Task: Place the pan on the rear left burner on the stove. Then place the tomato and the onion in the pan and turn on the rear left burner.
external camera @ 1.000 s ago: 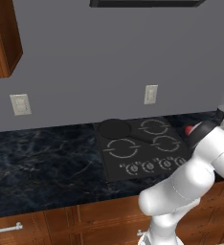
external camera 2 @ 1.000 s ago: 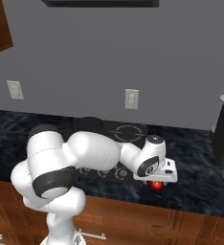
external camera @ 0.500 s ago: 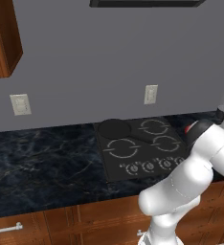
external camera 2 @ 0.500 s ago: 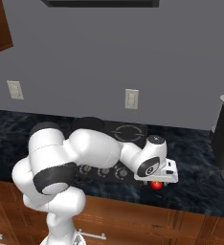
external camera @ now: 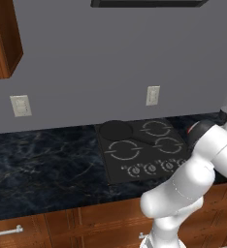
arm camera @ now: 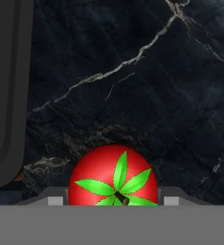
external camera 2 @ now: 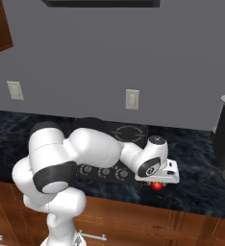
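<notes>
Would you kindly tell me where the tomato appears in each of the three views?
Left base view: hidden behind the arm; I cannot place it.
Right base view: tomato low and right of centre, under the hand, on the dark counter.
Hand view: bottom centre, stem up.
Shared landmark: the stove, its edge at the hand view's left.

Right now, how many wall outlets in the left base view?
2: one outlet on the wall far left above the counter, another outlet behind the stove. Others may sit outside the frame.
</notes>
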